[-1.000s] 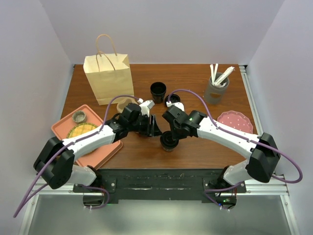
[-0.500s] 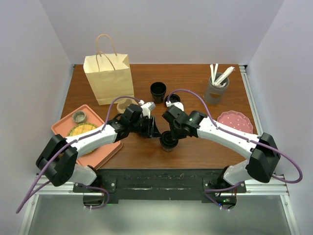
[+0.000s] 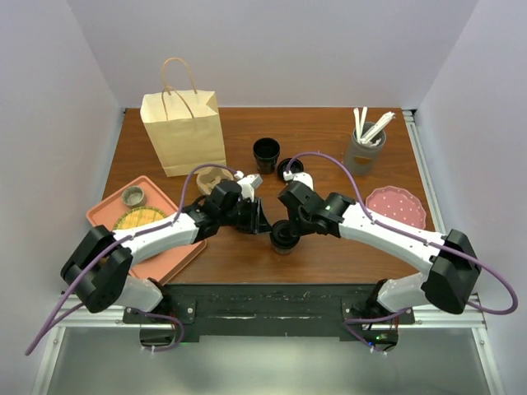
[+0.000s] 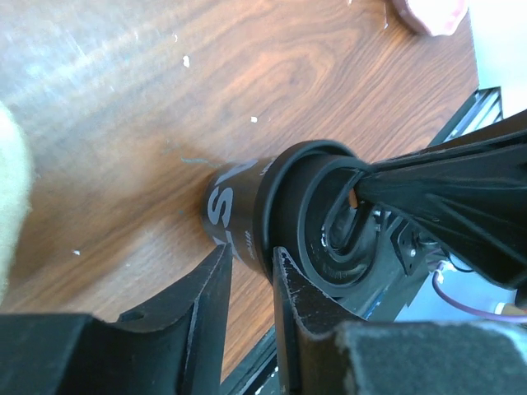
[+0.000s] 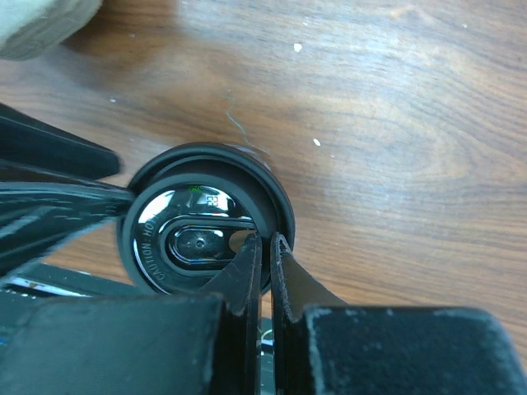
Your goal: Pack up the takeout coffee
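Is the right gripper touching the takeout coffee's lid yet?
Touching. The right wrist view shows the right gripper pinching the lid rim of the takeout coffee, one finger inside the rim, one outside.

The wooden table (image 3: pixel 329 132) that I work over carries a paper bag (image 3: pixel 183 132) far left and an orange tray (image 3: pixel 156 247) near left. A lidless black cup (image 3: pixel 266 153) and a loose lid (image 3: pixel 290 168) sit far centre. A grey utensil holder (image 3: pixel 364 150) stands far right, with a pink plate (image 3: pixel 395 204) nearer. The takeout coffee (image 3: pixel 284 237) stands upright near centre.
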